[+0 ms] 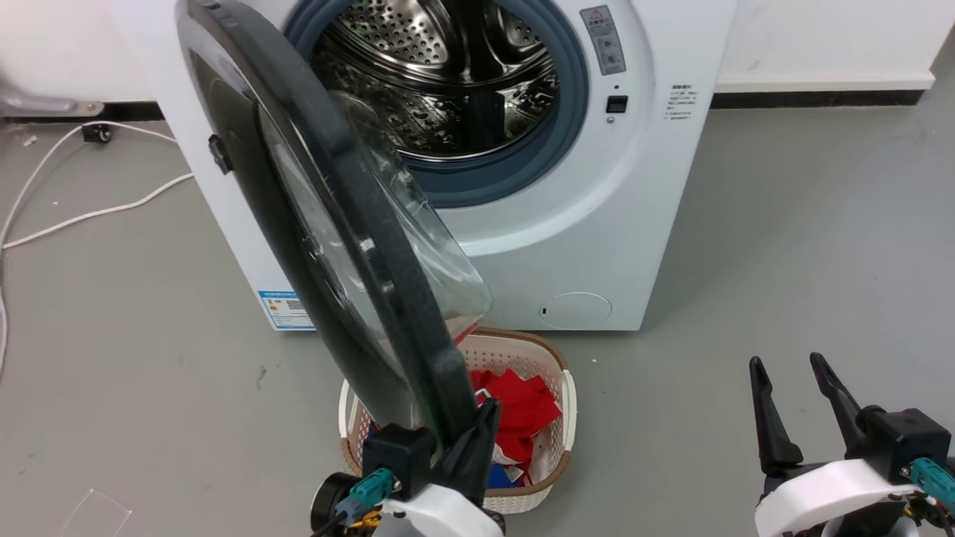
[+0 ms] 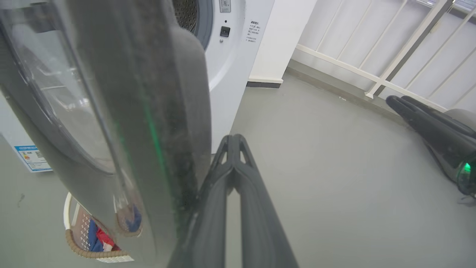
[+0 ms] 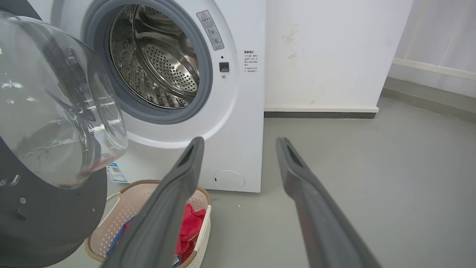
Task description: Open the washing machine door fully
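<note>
The washing machine (image 1: 597, 224) stands with its steel drum (image 1: 448, 74) exposed. The washing machine door (image 1: 403, 313) is swung out roughly square to the front, its black rim edge-on towards me and the clear glass bowl (image 1: 440, 253) bulging to the right. My left gripper (image 1: 485, 418) is shut with nothing between its fingers, which lie close along the right side of the door's lower rim (image 2: 148, 93); in the left wrist view the joined fingertips (image 2: 233, 139) stand just right of that rim. My right gripper (image 1: 787, 362) is open, low at the right, well clear of the door (image 3: 44, 223).
A beige laundry basket (image 1: 545, 365) with red and blue cloth sits on the floor under the door, in front of the machine. White cables (image 1: 74, 216) trail over the grey floor at the left. A white railing (image 2: 379, 78) runs along the right side.
</note>
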`<state>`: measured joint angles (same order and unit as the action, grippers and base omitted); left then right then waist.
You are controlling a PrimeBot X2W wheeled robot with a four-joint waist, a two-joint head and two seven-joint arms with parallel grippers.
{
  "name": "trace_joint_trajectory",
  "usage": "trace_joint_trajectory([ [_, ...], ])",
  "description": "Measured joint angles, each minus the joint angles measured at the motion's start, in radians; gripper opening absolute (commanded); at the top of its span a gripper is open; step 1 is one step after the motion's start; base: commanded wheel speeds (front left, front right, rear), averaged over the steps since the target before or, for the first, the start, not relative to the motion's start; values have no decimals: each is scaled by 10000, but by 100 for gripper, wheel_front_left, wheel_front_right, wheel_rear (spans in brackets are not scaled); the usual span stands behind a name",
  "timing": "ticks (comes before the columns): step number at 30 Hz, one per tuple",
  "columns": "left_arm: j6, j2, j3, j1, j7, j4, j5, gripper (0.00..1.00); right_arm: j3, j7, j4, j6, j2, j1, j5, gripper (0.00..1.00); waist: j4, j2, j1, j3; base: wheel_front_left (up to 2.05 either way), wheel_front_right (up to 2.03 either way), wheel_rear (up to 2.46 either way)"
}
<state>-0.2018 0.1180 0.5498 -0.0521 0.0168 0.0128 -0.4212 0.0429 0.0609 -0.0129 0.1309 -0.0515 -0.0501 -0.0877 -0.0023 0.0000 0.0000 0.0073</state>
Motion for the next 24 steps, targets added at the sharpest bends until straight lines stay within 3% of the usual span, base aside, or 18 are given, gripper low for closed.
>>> trace_joint_trajectory([
  [14,-686,570,-673,761,-339,1062,17,0,153,-171,-472,0,2,-234,15,100,1287,0,0,-16,0,0,0],
  [24,-1022,1210,-2150,1041,-903,1214,-497,0,280,-267,-803,0,8,-322,-10,100,2332,0,0,21,0,0,0],
])
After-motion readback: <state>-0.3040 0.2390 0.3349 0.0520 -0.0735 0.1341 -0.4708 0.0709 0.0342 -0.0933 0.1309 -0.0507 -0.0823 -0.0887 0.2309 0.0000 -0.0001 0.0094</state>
